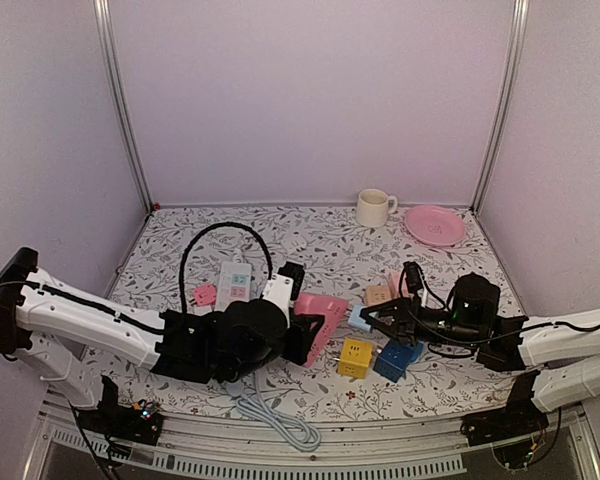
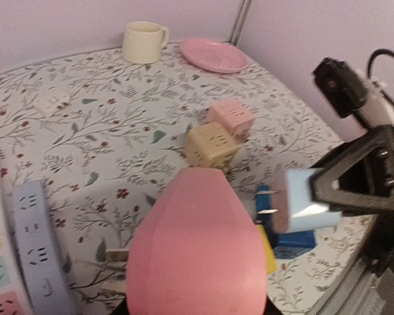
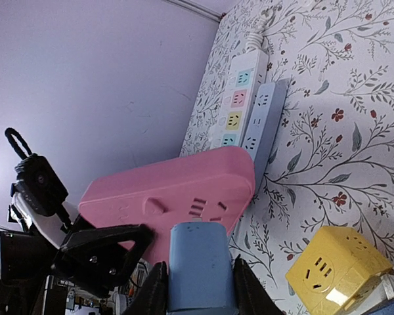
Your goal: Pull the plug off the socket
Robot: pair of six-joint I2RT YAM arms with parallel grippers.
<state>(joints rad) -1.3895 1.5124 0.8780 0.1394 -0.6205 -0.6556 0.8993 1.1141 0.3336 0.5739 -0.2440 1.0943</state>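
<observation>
Left wrist view shows the light-blue plug [image 2: 302, 200] lying with its long axis left to right. Its metal prongs [image 2: 268, 211] point left at the pink socket strip [image 2: 197, 249] and show bare in the small gap between the two. The right gripper [image 3: 198, 289] has its jaws clamped on the plug's two sides, the plug filling the space between them, while the left gripper [image 1: 302, 340] has its jaws closed on the strip's end, holding it tilted above the floral surface [image 1: 310, 235], midway between the arms.
</observation>
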